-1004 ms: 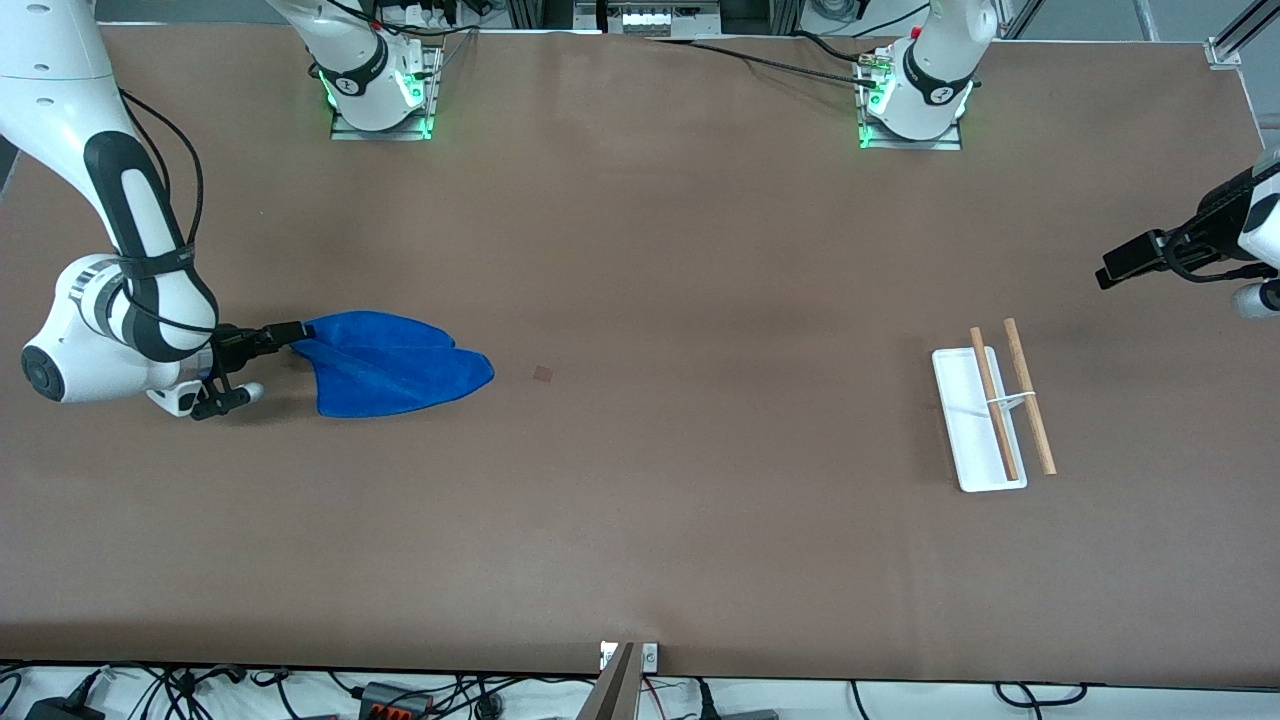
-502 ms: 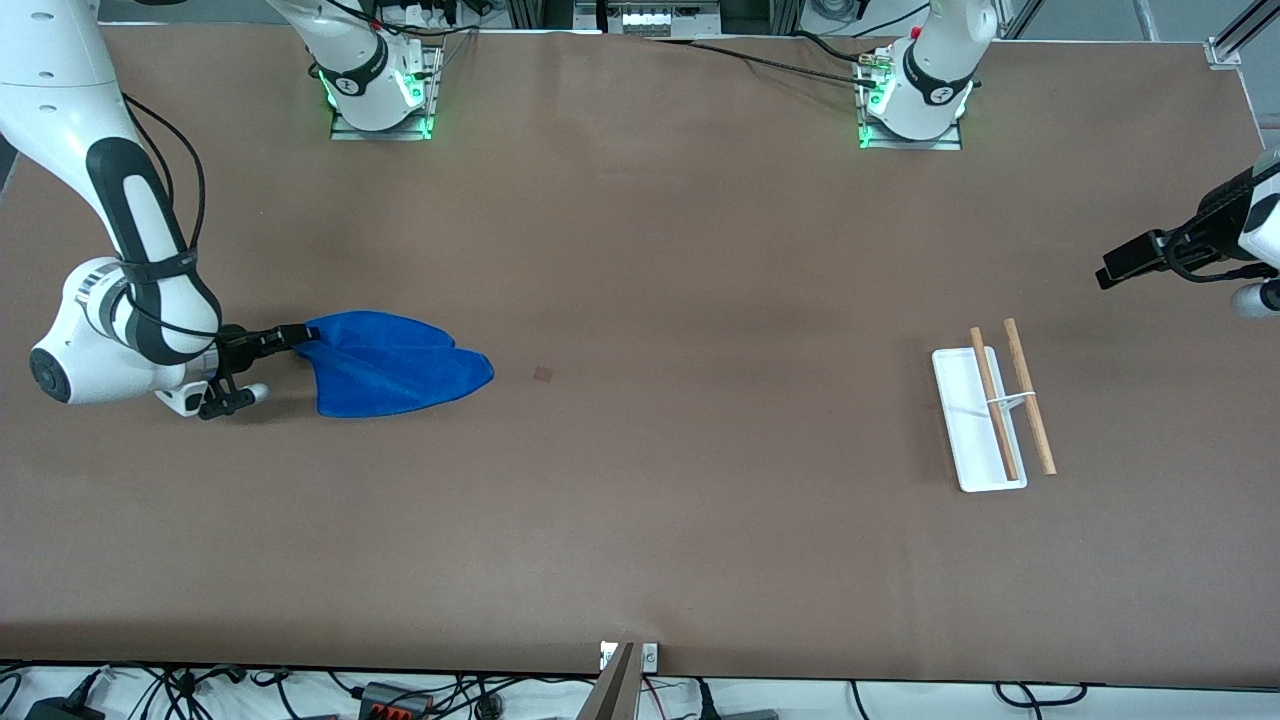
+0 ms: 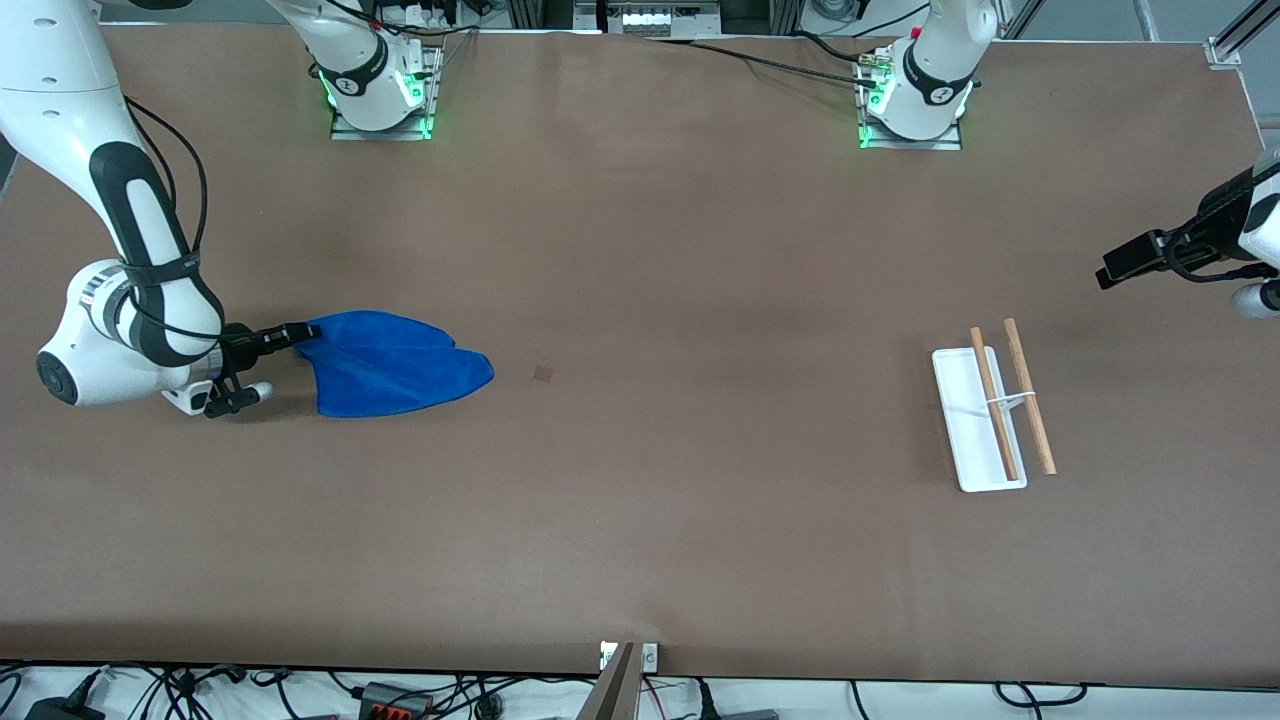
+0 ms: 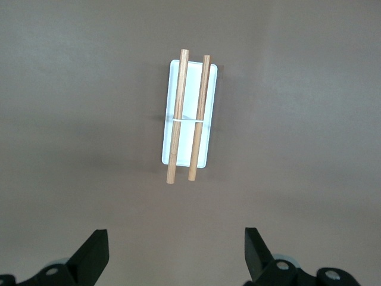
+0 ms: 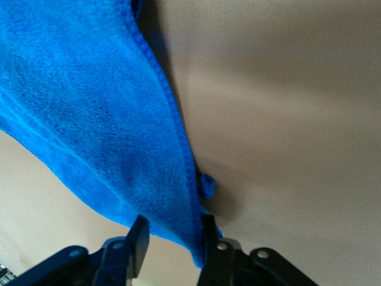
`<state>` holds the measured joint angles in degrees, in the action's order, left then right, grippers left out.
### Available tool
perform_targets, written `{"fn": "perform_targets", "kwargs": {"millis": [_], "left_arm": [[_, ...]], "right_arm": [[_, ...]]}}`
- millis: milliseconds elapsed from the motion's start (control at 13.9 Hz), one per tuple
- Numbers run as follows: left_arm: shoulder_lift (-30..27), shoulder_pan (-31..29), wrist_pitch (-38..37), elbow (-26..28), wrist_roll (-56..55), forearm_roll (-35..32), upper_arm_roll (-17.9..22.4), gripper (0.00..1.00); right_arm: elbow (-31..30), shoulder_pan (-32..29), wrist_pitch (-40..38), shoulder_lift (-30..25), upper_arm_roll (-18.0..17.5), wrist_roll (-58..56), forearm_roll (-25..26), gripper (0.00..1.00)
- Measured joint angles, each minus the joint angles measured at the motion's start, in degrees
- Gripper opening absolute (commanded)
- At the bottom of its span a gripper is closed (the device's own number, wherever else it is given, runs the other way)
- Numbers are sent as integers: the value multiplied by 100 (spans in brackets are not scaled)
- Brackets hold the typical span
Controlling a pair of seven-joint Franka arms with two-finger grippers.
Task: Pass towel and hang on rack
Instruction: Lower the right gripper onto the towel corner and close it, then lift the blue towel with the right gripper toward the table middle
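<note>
Now right hand (image 5: 171, 235) closes on the towel's (image 3: 395, 362) edge; left hand (image 4: 177, 256) hangs spread wide above the rack (image 4: 189, 119).

Seen from the right wrist, the right gripper (image 5: 171, 238) has its two black fingers (image 5: 140, 237) set on either side of the towel's (image 5: 101, 119) corner, the blue plush not yet pinched between them. The cloth spreads away from the fingers in a broad fold with a stitched hem along one edge. A small blue nub of fabric sits at the hem. Brown table (image 5: 286, 119) lies beneath, shadowed beside the cloth.
</note>
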<state>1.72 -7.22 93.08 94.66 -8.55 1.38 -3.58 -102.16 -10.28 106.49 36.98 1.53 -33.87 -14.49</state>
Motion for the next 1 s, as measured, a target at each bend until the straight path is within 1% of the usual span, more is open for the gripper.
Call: {"fn": "perform_targets", "kwargs": {"millis": [72, 143, 215, 287, 430, 574, 717, 861, 1004], "left_arm": [[0, -1, 0, 0, 0, 0, 0, 100], [1, -1, 0, 0, 0, 0, 0, 100], [2, -1, 0, 0, 0, 0, 0, 100], [3, -1, 0, 0, 0, 0, 0, 100], [3, -1, 0, 0, 0, 0, 0, 100], [3, -2, 0, 0, 0, 0, 0, 100], [3, -2, 0, 0, 0, 0, 0, 100], [3, -2, 0, 0, 0, 0, 0, 100], [3, -2, 0, 0, 0, 0, 0, 100]], "right_arm": [[22, 0, -9, 0, -1, 0, 0, 31], [56, 1, -31, -1, -3, 0, 0, 26], [98, 2, -73, -1, -6, 0, 0, 23], [137, 5, -123, -2, -13, -2, 0, 12], [182, 12, -179, -2, -26, -7, 0, 0], [218, 18, -227, -5, -38, -23, 0, 0], [405, 32, -602, -21, -71, -21, 0, 0], [832, 146, -1207, -86, -89, 7, 0, 0], [1464, 427, -1856, -187, -113, 30, -8, 0]]}}
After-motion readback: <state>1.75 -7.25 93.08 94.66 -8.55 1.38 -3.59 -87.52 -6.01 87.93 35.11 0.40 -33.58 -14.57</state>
